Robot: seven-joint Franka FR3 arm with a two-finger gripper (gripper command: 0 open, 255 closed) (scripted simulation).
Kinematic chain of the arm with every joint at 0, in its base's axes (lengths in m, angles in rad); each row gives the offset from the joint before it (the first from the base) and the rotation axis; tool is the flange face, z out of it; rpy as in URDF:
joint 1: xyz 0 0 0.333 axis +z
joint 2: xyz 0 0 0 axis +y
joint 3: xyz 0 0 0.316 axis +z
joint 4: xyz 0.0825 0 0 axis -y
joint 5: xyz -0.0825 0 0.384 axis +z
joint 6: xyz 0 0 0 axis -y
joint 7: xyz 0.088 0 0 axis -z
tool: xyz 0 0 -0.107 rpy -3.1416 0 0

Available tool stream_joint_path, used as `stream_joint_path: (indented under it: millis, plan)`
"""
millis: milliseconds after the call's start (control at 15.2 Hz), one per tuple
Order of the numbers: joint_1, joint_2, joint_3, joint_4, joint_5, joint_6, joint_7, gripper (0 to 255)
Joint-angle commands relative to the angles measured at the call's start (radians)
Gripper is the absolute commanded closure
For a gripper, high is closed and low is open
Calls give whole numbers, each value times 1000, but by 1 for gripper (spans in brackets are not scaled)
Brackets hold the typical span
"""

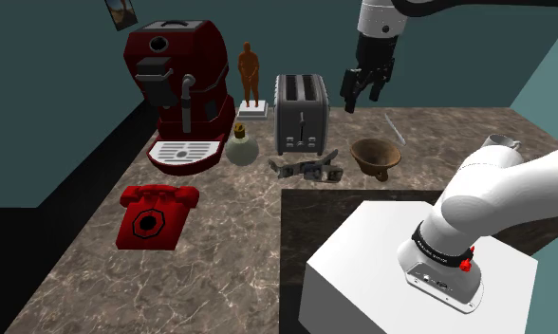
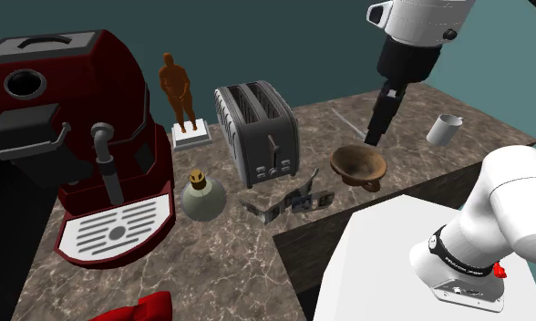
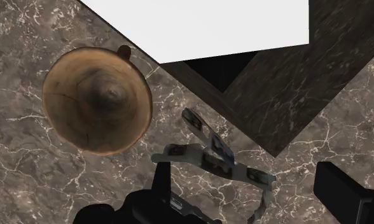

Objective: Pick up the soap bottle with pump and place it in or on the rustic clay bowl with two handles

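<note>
Your gripper [image 1: 361, 93] hangs high over the tabletop [image 1: 220, 251] with its fingers spread and nothing between them, likely so it can cross above the toaster [image 1: 301, 114] rather than skirt it. The soap bottle [image 1: 241, 144] stands upright between the coffee machine [image 1: 177, 85] and the toaster, well apart from the gripper. The clay bowl [image 1: 376, 157] sits mouth up almost under your gripper, ready to receive it, so lift the bottle clear of the grey metal piece [image 1: 307, 170] lying between.
</note>
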Motion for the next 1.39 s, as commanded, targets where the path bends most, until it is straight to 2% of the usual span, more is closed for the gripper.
stream_joint_path:
  millis: [0,660,1320]
  plan:
    - [0,0,0,0,0,0,0,0]
    - [-5,370,86,138,14,235,101,0]
    - [-7,765,150,407,-48,356,218,0]
